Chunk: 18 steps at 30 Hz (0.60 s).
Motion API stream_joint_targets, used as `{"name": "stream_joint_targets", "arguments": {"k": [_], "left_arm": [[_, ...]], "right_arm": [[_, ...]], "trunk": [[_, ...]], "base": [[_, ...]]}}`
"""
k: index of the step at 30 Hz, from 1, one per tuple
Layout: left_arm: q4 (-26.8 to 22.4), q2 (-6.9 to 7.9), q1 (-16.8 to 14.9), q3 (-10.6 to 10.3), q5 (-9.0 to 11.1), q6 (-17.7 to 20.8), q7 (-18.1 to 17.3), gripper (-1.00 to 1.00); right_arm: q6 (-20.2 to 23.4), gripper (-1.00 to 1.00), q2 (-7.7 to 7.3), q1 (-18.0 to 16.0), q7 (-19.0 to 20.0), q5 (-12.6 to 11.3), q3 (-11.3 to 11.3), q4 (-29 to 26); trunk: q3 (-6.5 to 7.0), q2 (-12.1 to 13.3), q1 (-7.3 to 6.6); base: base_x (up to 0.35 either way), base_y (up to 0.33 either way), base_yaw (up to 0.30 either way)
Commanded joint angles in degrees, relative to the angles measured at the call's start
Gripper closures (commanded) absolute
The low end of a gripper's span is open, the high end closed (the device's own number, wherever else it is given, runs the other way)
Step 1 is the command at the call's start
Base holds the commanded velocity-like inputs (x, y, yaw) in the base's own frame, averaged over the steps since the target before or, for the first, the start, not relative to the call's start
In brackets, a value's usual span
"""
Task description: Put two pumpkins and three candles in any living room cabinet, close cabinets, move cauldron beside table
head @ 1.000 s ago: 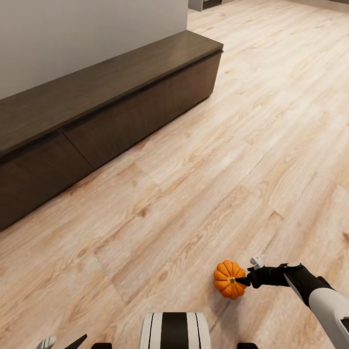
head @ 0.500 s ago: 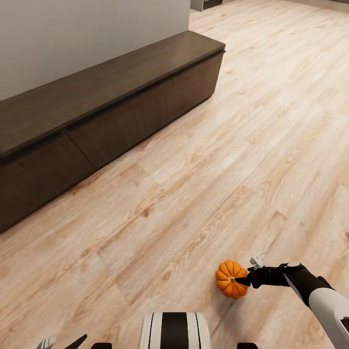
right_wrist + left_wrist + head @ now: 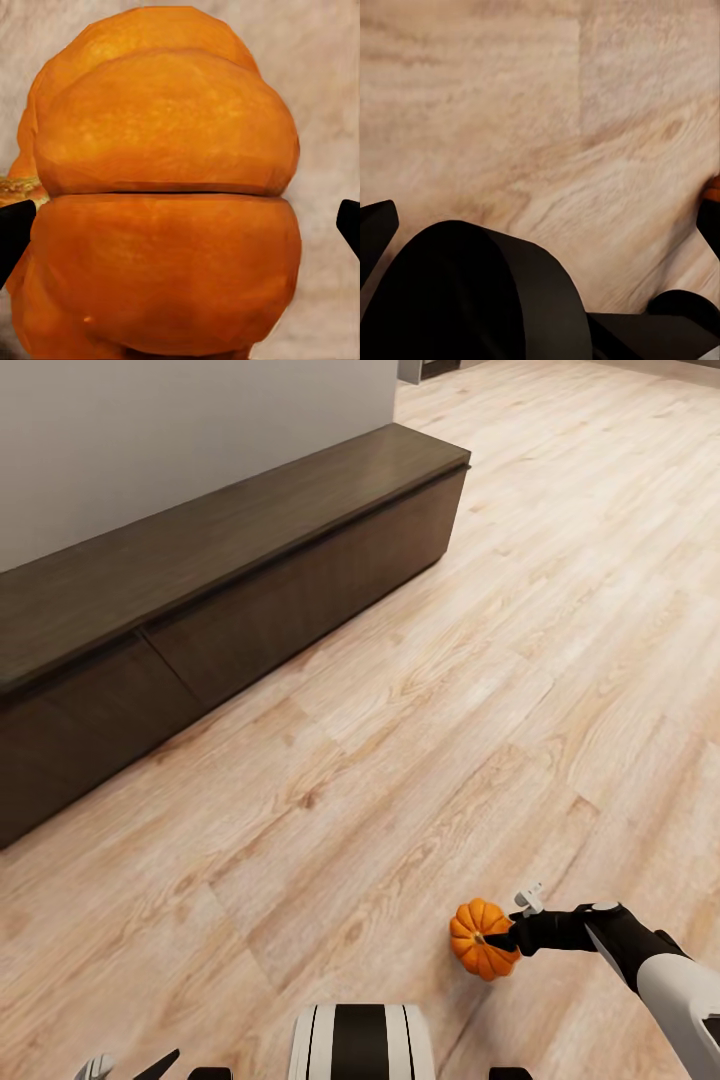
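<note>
Lower right in the head view, the right gripper (image 3: pixel 503 938) is open around the pumpkin (image 3: pixel 481 938) on the floor (image 3: pixel 420 690); the cabinet (image 3: pixel 200 600), shut, lies upper left; the right wrist view adds its ribs; left jaws' state: cannot tell

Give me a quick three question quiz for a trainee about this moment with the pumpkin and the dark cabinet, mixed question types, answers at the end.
1. True or false: the right gripper is shut on the pumpkin.
2. Multiple choice: the drawer fronts of the cabinet look A) pulled wide open, B) closed, C) removed.
3. Short answer: what surface lies beneath the pumpkin in the head view?

Key:
1. False; the right wrist view shows the pumpkin between the open fingers.
2. B.
3. The light wooden floor; the pumpkin rests on it, well short of the cabinet.
</note>
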Motion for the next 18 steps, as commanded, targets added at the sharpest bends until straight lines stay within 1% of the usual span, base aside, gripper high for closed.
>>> {"name": "stream_joint_targets", "arguments": {"k": [1, 9, 10, 18], "left_arm": [[0.06, -0.01, -0.05, 0.14, -0.02, 0.25, -0.19, -1.00], [0.06, -0.01, -0.05, 0.16, -0.06, 0.22, -0.19, -1.00], [0.04, -0.01, -0.05, 0.16, -0.06, 0.21, -0.19, -1.00], [0.05, -0.01, -0.05, 0.16, -0.06, 0.24, -0.19, -1.00]], "right_arm": [[0.56, -1.00, 0.00, 0.01, -0.91, 0.42, -0.70, -0.17], [0.56, -1.00, 0.00, 0.01, -0.92, 0.41, -0.73, -0.17], [0.56, 1.00, 0.00, 0.01, -0.91, 0.40, -0.75, -0.17], [0.55, 1.00, 0.00, 0.01, -0.97, 0.39, -0.78, -0.17]], "trunk": [[-0.03, -0.01, 0.01], [-0.03, -0.01, 0.01], [-0.03, -0.01, 0.01], [-0.03, -0.01, 0.01]], "base": [[0.025, 0.106, 0.000], [0.007, 0.028, 0.000], [0.001, 0.004, 0.000], [0.000, 0.000, 0.000]]}}
